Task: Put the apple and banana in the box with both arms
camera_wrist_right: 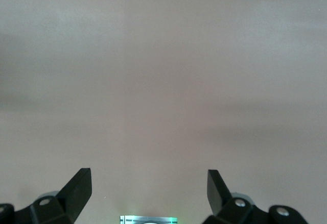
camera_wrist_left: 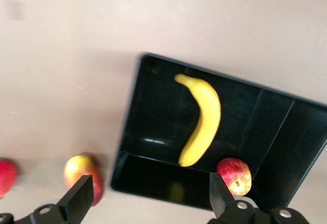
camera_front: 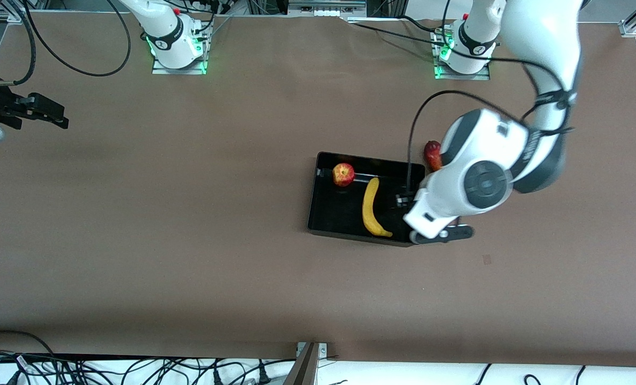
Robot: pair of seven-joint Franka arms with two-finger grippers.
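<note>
The black box [camera_front: 313, 198] sits mid-table, toward the left arm's end. The red-and-yellow apple [camera_front: 343, 174] lies in its corner farthest from the front camera. The yellow banana [camera_front: 372, 208] lies beside it in the box. My left gripper [camera_front: 443, 234] hangs over the box's end nearest the left arm, mostly hidden under its wrist. In the left wrist view the gripper [camera_wrist_left: 148, 198] is open and empty above the box wall [camera_wrist_left: 153, 183], with the banana [camera_wrist_left: 202, 122] and apple [camera_wrist_left: 234, 175] below. My right gripper [camera_front: 51, 115] waits open and empty over bare table at the right arm's end [camera_wrist_right: 148, 193].
A red fruit [camera_front: 432, 155] lies on the table just outside the box, partly hidden by the left arm. The left wrist view shows an oval red-and-yellow fruit [camera_wrist_left: 83, 175] and a plain red fruit [camera_wrist_left: 6, 175] outside the box. A green-lit base plate [camera_wrist_right: 148, 219] shows at the bottom edge of the right wrist view.
</note>
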